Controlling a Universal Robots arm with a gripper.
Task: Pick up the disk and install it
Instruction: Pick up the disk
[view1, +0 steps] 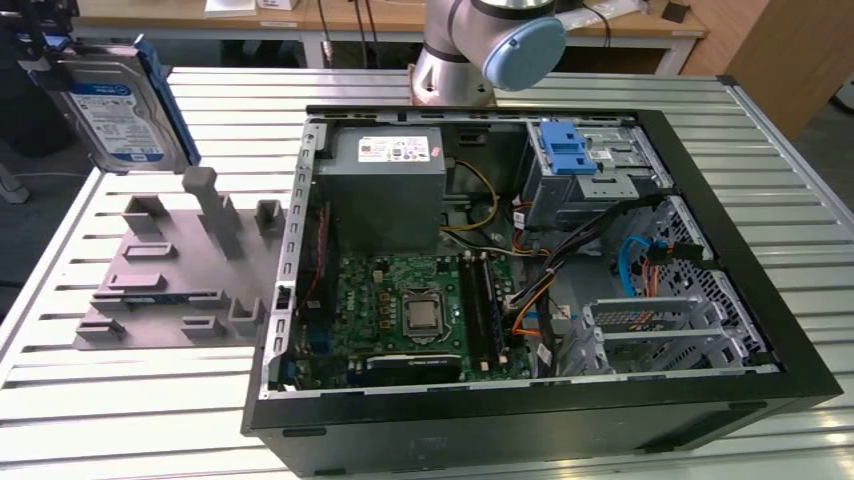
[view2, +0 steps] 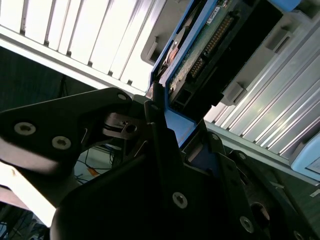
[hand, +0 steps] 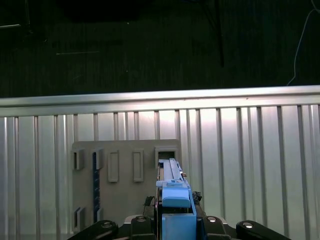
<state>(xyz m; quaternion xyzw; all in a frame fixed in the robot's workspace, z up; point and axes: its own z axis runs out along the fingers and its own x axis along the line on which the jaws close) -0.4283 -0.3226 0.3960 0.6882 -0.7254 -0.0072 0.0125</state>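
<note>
Arm (view1: 451, 62): grey column at the top centre of the exterior view, with a blue-capped joint (view1: 526, 50) just to its right.

Gripper (view1: 48, 52): dark, in the upper left corner of the exterior view. It is clamped on the disk (view1: 118, 108), which hangs below it on edge.

Second wrist view: black fingers (view2: 155, 125) are pressed tight against the disk's blue frame, with no gap.

First wrist view: the disk stands edge-on between the two black halves of the gripper.
</note>
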